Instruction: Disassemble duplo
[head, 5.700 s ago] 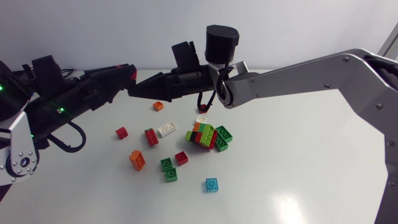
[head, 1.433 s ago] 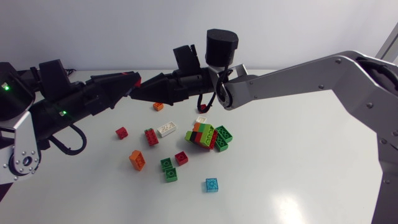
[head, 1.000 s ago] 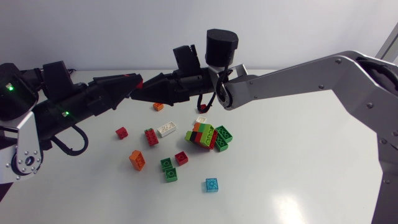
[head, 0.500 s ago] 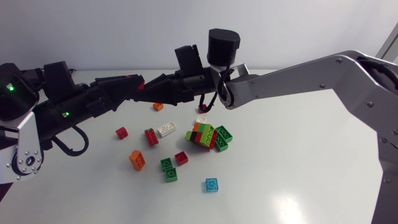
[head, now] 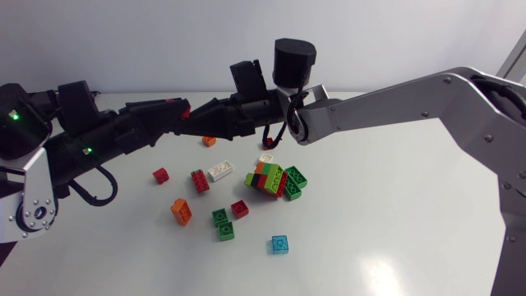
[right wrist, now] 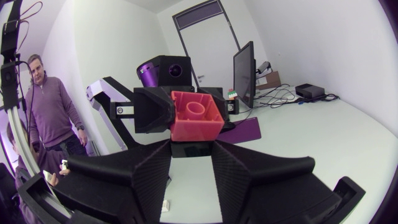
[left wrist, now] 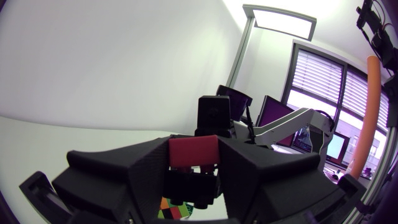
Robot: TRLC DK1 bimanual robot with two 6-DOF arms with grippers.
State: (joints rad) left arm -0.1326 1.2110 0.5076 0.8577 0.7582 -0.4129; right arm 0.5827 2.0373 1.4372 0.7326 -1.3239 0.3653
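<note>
A small red brick [left wrist: 193, 152] hangs in the air above the table's back left, where my two grippers meet tip to tip. My left gripper [head: 186, 110] has it between its fingers, both touching it. My right gripper [right wrist: 194, 134] is shut on a separate dark brick just below the red one. In the head view only a sliver of the red brick [head: 172, 103] shows. The assembled duplo cluster [head: 275, 179], green, orange, red and black, lies on the table below, apart from both grippers.
Loose bricks lie around the cluster: a white one [head: 219, 171], a small orange one [head: 209, 141], a red one [head: 161, 175], a red-green one [head: 200, 180], an orange one [head: 181, 211], green ones [head: 223, 224] and a blue one [head: 280, 244].
My left gripper has barely moved with the red brick, and its fingers still overlap the right gripper's. The right fingers are on the dark brick. The bricks on the table have not moved.
</note>
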